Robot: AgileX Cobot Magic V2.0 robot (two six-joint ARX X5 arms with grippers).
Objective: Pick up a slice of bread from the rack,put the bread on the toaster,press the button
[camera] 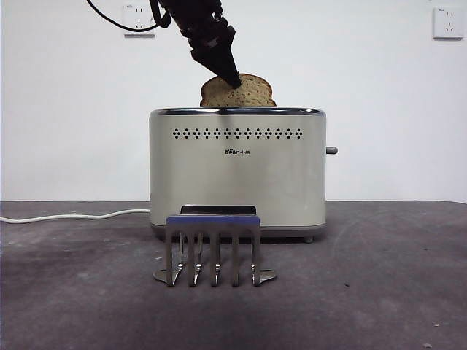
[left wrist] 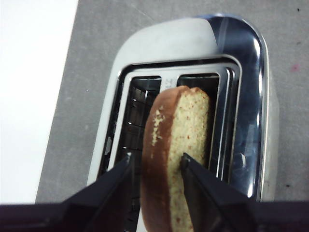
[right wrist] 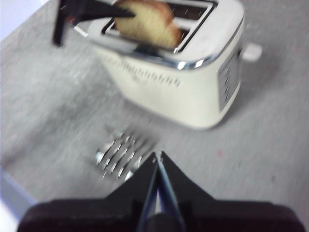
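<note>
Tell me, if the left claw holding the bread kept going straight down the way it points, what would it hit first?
Probably the toaster: the left gripper holds the slice of bread over its open slot, so the bread would slide in before the jaws reach the chrome rim.

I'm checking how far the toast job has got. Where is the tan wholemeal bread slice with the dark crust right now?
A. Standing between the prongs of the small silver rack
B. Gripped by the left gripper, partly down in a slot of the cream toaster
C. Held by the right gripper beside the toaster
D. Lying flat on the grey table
B: the left gripper clamps the bread slice, its lower part inside the toaster slot; the rack holds nothing.
</note>
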